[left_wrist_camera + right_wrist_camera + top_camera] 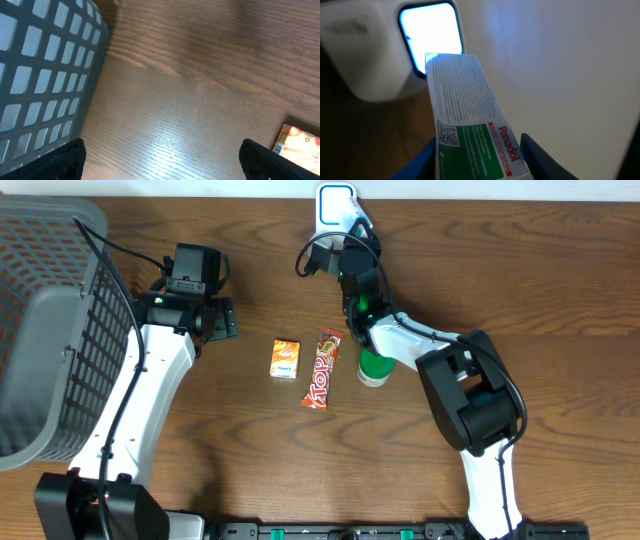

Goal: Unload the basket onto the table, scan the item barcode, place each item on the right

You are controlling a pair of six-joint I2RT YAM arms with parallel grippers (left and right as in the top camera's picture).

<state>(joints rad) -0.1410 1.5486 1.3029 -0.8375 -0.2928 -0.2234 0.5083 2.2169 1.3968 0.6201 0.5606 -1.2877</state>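
Panadol box (470,125): light, stiff card, likely crushable; right fingers (540,157) clamp its lower sides; left fingers (277,160) spread wide, empty.

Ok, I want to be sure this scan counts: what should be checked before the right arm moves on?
1. Right pincer shut on the Panadol box: ok.
2. Box tip in front of the lit scanner window: ok.
3. Barcode facing the window: cannot tell; only the side with the QR code shows.
4. Left pincer open and empty: ok.
5. Basket beside the left arm: ok.
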